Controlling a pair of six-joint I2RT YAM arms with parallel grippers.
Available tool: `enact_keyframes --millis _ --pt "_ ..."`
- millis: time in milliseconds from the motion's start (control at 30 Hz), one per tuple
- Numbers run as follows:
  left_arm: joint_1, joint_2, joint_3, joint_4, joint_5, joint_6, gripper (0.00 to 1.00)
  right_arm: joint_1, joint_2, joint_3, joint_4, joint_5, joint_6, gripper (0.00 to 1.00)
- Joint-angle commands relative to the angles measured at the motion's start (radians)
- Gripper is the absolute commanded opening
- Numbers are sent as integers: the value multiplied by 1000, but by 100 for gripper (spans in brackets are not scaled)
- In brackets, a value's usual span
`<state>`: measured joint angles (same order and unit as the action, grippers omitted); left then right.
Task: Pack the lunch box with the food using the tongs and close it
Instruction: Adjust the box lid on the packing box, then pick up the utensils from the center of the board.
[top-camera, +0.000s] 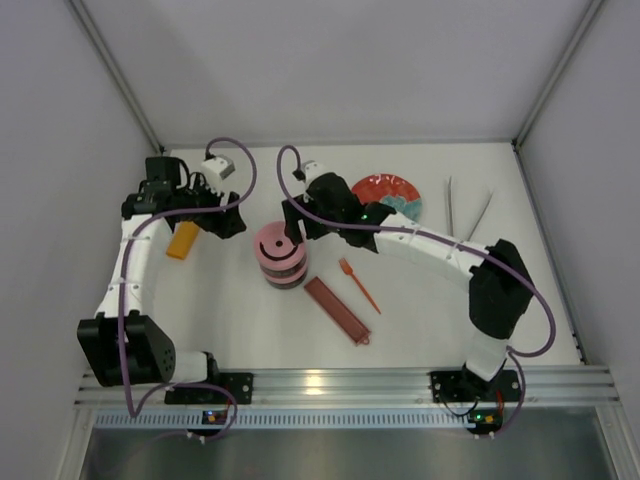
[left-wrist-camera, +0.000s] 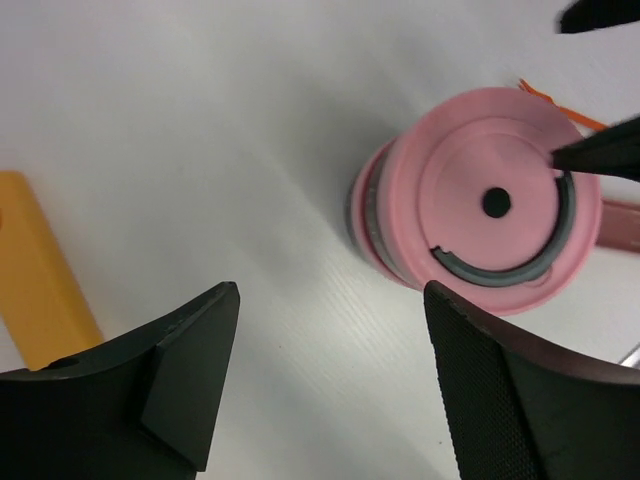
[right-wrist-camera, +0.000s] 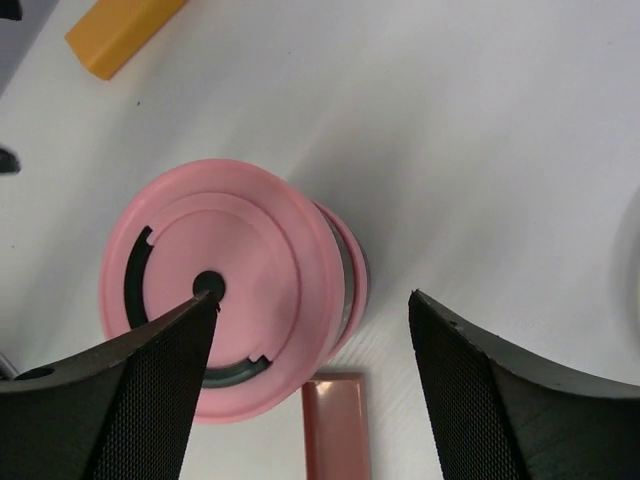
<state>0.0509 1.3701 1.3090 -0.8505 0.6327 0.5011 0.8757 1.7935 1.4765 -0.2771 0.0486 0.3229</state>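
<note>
Both released, gripping nothing: left claw (left-wrist-camera: 330, 335) just beside the stacked, lidded lunch box (top-camera: 279, 256), right claw (right-wrist-camera: 312, 300) above it. Tongs (top-camera: 468, 212) lie well apart on desk (top-camera: 420, 320).

The top camera sits high behind the arm bases (top-camera: 220, 385) and looks steeply down and forward, far enough back to take in the whole table (top-camera: 250, 330) from near edge to far edge. Each wrist camera looks almost straight down from close above the table, its own fingers (left-wrist-camera: 190, 370) dark along the bottom of the view. The left wrist view has the lunch box (left-wrist-camera: 480, 200) at upper right. The right wrist view has the lunch box (right-wrist-camera: 220, 280) at left. All three views share the lunch box and the orange bar (top-camera: 182, 240).
</note>
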Motion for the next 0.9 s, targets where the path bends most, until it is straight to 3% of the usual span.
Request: enact_keyframes --millis 0,133,233,267,367,433,467,567,733,867 --pt "56 -9 36 111 -53 -153 80 -15 -121 80 -40 8 -50 77" --pt "127 23 65 121 -183 -205 72 -33 -227 16 -39 37 -48 75" --pt "178 86 114 73 -240 -229 70 -85 -333 -92 -50 66 -27 58" --pt "193 111 121 48 -258 -233 70 -105 -385 -131 -57 69 -6 44" --pt "198 135 105 57 -347 -239 71 -185 -428 -278 -97 60 27 33" --pt "198 132 81 79 -373 -263 72 -193 -393 -329 -151 77 21 38" --pt "199 129 53 96 -383 -271 73 -193 -334 -337 -193 65 18 48" --pt "199 113 7 119 -381 -303 74 -182 -232 -364 -191 39 10 61" --pt "199 78 -92 165 -441 -308 75 -176 -111 -363 -166 27 -16 64" --pt "198 43 -148 185 -467 -292 77 -167 7 -344 -192 39 -38 62"
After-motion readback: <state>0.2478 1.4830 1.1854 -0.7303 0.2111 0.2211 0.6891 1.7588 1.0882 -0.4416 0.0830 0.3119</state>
